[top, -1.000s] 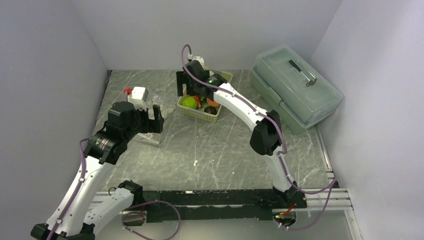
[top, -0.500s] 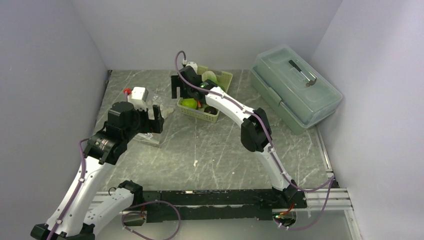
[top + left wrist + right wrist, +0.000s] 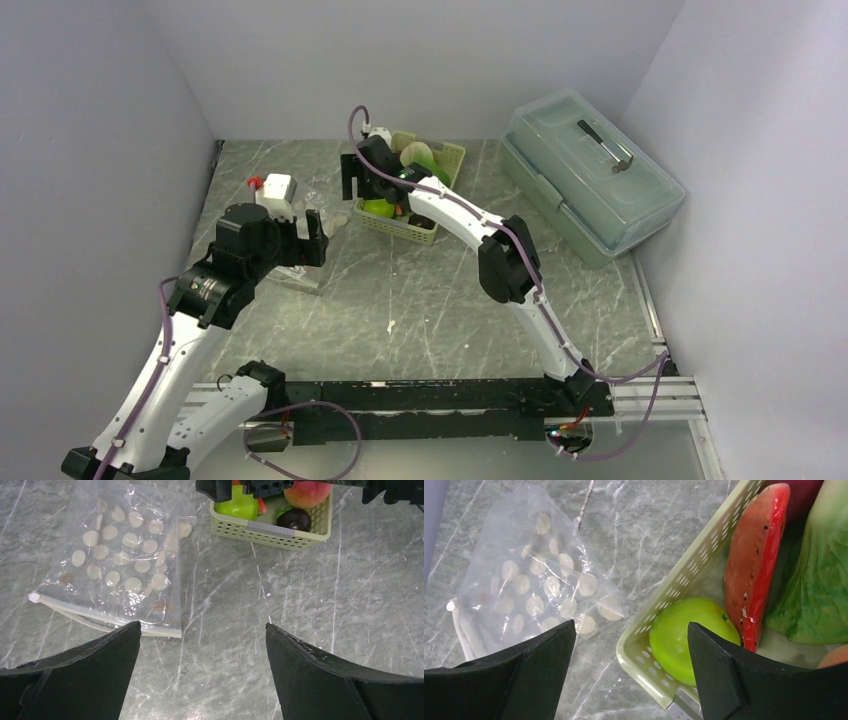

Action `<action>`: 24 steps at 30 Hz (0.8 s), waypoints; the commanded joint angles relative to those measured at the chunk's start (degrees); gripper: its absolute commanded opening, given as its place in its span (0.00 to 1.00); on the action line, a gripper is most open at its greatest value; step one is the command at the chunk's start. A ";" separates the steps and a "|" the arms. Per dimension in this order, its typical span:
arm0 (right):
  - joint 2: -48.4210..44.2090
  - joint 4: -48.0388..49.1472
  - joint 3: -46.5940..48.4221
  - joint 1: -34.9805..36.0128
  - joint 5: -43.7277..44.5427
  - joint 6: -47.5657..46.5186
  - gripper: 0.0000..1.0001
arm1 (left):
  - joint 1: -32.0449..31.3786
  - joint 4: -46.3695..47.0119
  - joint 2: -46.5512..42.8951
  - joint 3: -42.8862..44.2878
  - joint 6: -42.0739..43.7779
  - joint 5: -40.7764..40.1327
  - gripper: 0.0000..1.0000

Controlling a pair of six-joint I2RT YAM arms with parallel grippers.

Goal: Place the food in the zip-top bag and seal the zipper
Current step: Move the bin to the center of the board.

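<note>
Green ball (image 3: 694,630) hugs basket wall (image 3: 674,580); your right gripper (image 3: 630,625), jaws spread and empty, straddles that wall. Descend here and finger likely snags rim, tips basket. Left gripper (image 3: 202,625) released too.

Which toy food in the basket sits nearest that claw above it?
The green ball, in the basket corner beside the bag; the red slice and lettuce lie farther from the right gripper.

Top view looks down from high behind the arms over the grey marbled surface (image 3: 420,290). Wrist views look down past the left tool (image 3: 202,630) and, nearer, the right tool (image 3: 631,630). Both share, ahead of each tool, the clear spotted plastic pouch (image 3: 120,565) and pale green slotted basket (image 3: 270,529).
</note>
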 commanded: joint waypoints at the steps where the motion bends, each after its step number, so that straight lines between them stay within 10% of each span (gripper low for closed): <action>1: -1.37 3.07 -2.79 0.05 -0.67 -0.42 0.83 | -0.25 1.82 -0.16 -0.09 0.31 0.51 1.00; 24: 1.70 0.97 -1.13 0.13 3.23 -3.01 0.62 | -0.25 1.69 -0.34 -0.05 0.11 0.51 1.00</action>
